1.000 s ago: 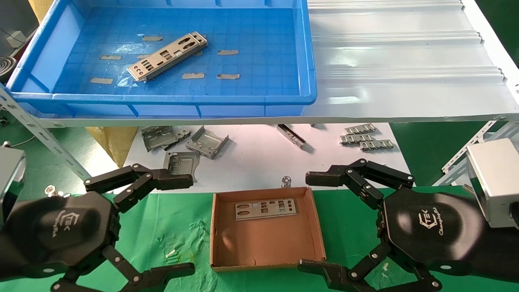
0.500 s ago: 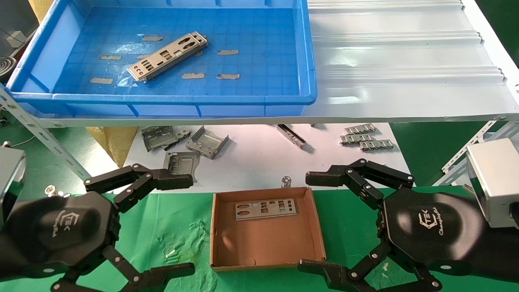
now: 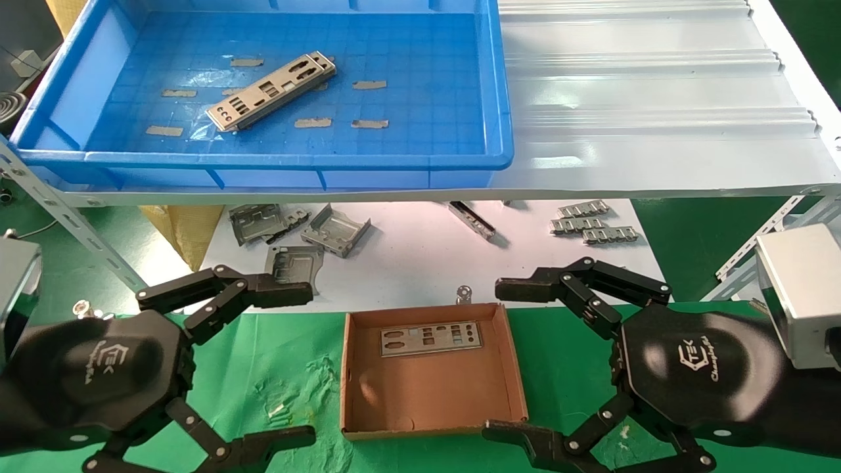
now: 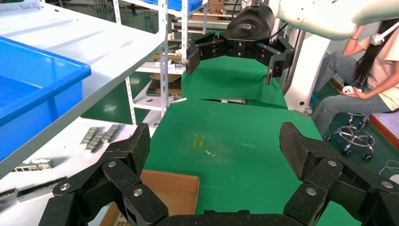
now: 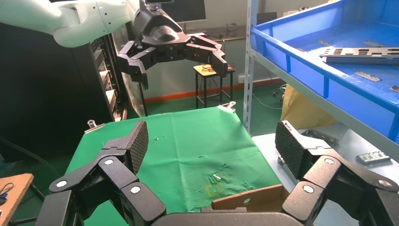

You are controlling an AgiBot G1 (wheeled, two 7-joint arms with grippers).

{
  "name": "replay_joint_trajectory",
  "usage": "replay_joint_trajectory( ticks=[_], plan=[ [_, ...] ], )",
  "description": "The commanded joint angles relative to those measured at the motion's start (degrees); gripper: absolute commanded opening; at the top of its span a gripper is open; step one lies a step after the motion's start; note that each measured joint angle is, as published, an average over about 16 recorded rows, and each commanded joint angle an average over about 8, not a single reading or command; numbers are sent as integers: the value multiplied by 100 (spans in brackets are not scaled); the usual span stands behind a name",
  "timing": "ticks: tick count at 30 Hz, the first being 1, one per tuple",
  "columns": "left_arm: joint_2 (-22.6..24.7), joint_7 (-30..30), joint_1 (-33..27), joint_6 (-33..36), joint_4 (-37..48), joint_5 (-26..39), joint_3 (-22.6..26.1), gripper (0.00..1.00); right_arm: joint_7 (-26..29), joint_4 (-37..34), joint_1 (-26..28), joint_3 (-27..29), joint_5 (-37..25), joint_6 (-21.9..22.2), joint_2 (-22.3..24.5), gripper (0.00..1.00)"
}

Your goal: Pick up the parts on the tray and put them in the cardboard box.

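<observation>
One silver punched part (image 3: pixel 269 90) lies askew on the floor of the blue tray (image 3: pixel 500 98), up on the shelf; the right wrist view shows that part (image 5: pixel 360 52) too. Another part (image 3: pixel 430 338) lies flat at the far side of the cardboard box (image 3: pixel 433 401) on the green cloth. My left gripper (image 3: pixel 309 363) hangs open just left of the box, holding nothing. My right gripper (image 3: pixel 493 360) is open and empty just right of it. In each wrist view the own gripper (image 4: pixel 216 146) (image 5: pixel 211 141) is spread wide over the cloth, beside a box wall (image 4: pixel 174 188) (image 5: pixel 249 200).
Bent grey brackets (image 3: pixel 335 230) and toothed strips (image 3: pixel 594 223) lie on the white sheet under the shelf. The white ribbed shelf (image 3: pixel 657 98) runs right of the tray. Slotted shelf posts (image 4: pixel 162 56) stand nearby. A seated person (image 4: pixel 367 70) is beyond the table.
</observation>
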Motion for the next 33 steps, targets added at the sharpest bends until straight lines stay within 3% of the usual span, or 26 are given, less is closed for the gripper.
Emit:
replay_joint_trajectory(
  ticks=[1,18,26,33],
  plan=[
    [0,0,0,0,0,0,0,100,0,0,0,0,0,0,0,100],
    [0,0,0,0,0,0,0,100,0,0,0,0,0,0,0,97],
    [0,0,0,0,0,0,0,100,0,0,0,0,0,0,0,3],
    [0,0,0,0,0,0,0,100,0,0,0,0,0,0,0,0]
  ],
)
